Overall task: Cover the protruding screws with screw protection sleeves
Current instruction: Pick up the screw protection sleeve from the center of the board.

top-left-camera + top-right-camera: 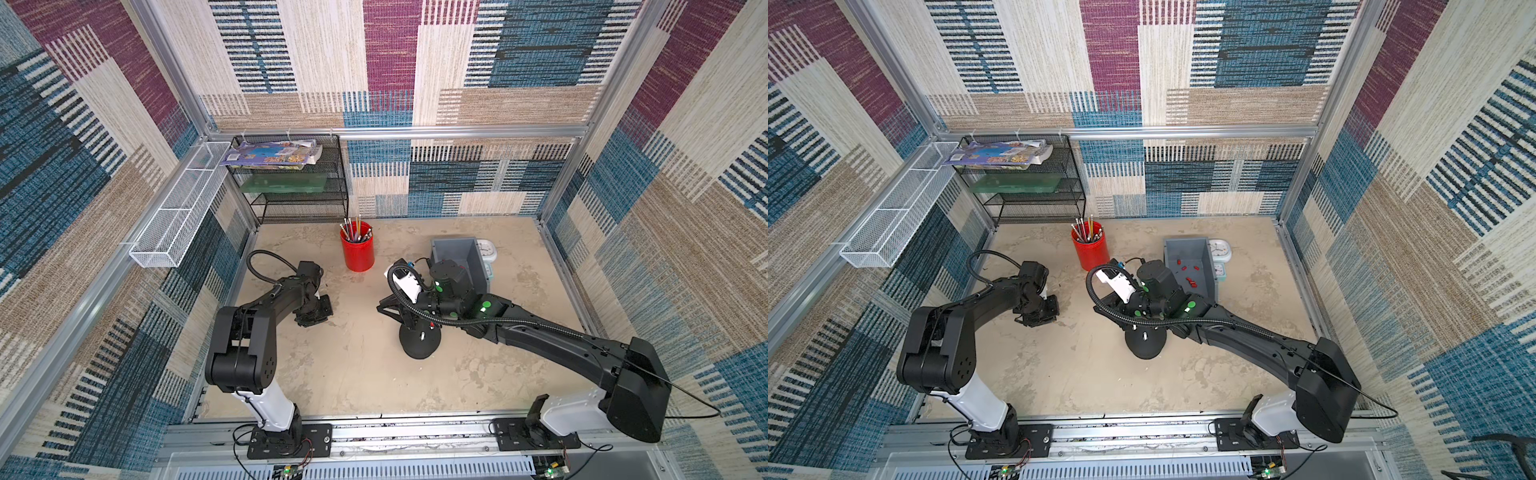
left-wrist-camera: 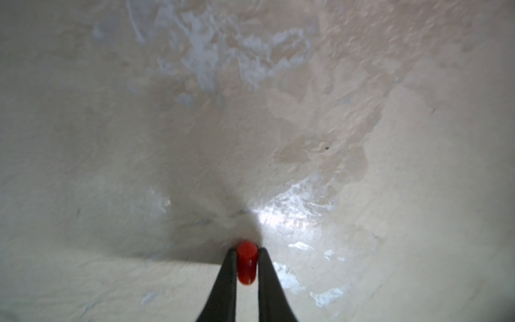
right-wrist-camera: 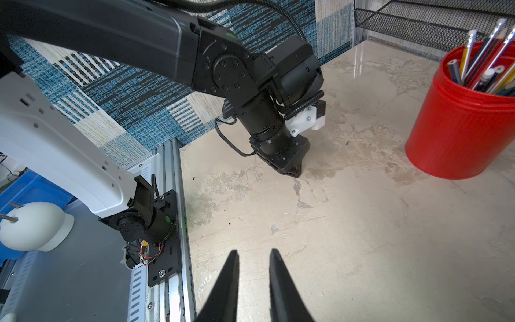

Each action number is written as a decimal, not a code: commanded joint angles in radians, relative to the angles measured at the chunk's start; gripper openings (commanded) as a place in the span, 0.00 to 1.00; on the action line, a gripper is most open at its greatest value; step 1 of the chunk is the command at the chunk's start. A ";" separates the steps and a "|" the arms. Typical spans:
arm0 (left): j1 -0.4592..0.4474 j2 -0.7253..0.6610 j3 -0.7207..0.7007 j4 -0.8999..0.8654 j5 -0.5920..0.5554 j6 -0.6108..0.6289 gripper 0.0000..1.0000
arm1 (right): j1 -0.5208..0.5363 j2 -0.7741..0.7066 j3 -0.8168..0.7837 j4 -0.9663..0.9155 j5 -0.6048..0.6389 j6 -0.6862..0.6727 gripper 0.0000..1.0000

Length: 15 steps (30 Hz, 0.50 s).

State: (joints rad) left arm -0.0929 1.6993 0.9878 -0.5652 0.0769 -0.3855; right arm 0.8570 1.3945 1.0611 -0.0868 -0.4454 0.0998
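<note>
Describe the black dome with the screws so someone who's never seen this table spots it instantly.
On the beige tabletop, follow the right arm to its wrist, beside the grey bin. Partly under it sits the black dome, the only round black object, with silvery studs poking up.

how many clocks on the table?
2. White clock at the grey bin's far right corner; smaller teal clock nearer, along the bin's right wall. The bin may hide more.
</note>
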 commanded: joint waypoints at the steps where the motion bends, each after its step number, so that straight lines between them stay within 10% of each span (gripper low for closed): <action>1: -0.005 -0.001 -0.005 -0.032 -0.019 0.010 0.12 | -0.003 0.000 0.011 0.021 -0.013 -0.008 0.23; 15: -0.022 -0.014 -0.009 -0.045 -0.038 0.014 0.15 | -0.006 0.000 0.010 0.031 -0.020 -0.006 0.22</action>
State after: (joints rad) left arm -0.1131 1.6882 0.9779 -0.5694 0.0509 -0.3851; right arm 0.8516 1.3956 1.0664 -0.0872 -0.4564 0.0967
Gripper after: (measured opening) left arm 0.137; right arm 0.224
